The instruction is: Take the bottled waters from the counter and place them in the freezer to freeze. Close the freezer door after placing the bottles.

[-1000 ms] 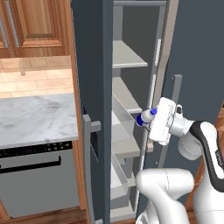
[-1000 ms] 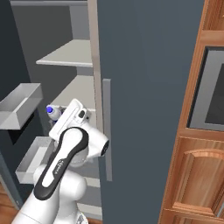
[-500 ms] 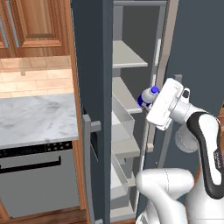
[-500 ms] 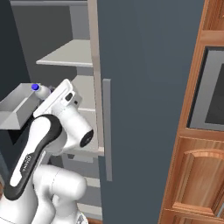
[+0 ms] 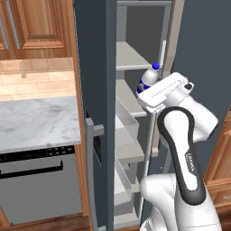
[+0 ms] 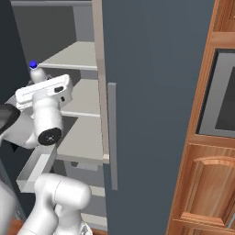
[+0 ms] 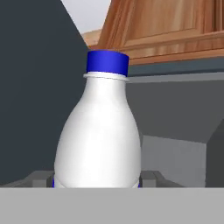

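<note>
A bottled water (image 5: pixel 148 79), white-bodied with a blue cap, stands upright in my gripper (image 5: pixel 143 89), which is shut on its lower body. It hangs in front of the open freezer (image 5: pixel 131 58), level with the upper grey shelves. From the right the bottled water (image 6: pixel 36 73) rises above the white hand, just left of the shelves (image 6: pixel 78 55). In the hand view the bottled water (image 7: pixel 98 131) fills the middle, with my gripper (image 7: pixel 96 179) shut around its base. The freezer door (image 5: pixel 94 67) stands open to the left, white bins (image 5: pixel 126 128) on its inner face. The marble counter (image 5: pixel 36 122) lies further left.
A grey dishwasher front (image 5: pixel 36 185) sits under the counter. Wooden cabinets (image 5: pixel 36 22) hang above it. Right of the open compartment a shut slate door (image 6: pixel 156 92) carries a long bar handle (image 6: pixel 112 137). A wall oven (image 6: pixel 225 96) sits in wooden cabinetry at the far right.
The arm has lifted the bottle from the lower shelves up to the upper ones and turned it more upright. The grip stays the same.
</note>
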### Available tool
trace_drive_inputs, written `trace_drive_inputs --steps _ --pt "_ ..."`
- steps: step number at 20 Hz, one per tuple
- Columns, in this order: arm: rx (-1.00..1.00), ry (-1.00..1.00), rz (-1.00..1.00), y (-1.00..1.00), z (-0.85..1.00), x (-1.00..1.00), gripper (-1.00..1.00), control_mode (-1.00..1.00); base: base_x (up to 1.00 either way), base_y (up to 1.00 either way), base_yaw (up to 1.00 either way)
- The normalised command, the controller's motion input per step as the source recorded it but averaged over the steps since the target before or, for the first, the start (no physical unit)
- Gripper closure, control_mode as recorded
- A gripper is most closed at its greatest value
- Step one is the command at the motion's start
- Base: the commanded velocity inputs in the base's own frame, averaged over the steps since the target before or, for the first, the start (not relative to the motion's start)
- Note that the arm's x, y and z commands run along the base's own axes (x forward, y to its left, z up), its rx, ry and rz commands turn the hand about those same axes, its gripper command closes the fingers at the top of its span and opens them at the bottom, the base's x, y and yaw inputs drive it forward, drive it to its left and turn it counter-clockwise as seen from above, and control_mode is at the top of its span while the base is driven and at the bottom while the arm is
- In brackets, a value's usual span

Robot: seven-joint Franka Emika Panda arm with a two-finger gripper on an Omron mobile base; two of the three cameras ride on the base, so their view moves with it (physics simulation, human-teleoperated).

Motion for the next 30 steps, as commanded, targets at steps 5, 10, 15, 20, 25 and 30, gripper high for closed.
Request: trace_drive_inputs --steps 5,10,15,20,25,30 --pt "0.31 0.35 0.00 0.00 0.18 0.00 1.00 -1.00 0.00 0.00 0.00" --pt "-0.03 0.02 0.00 0.06 0.09 -0.02 1.00 -1.00 0.00 0.00 0.00" --pt "-0.11 0.06 -0.03 0.00 0.42 -0.01 1.00 -1.00 0.00 0.00 0.00" --pt "-0.18 -0.03 -0.01 0.00 0.06 -0.07 1.00 -1.00 0.00 0.00 0.00" --pt "-0.18 0.00 0.00 0.17 0.00 0.07 1.00 -1.00 0.00 0.00 0.00" --pt "-0.04 -0.01 0.00 0.15 0.04 0.13 1.00 -1.00 0.00 0.00 0.00"
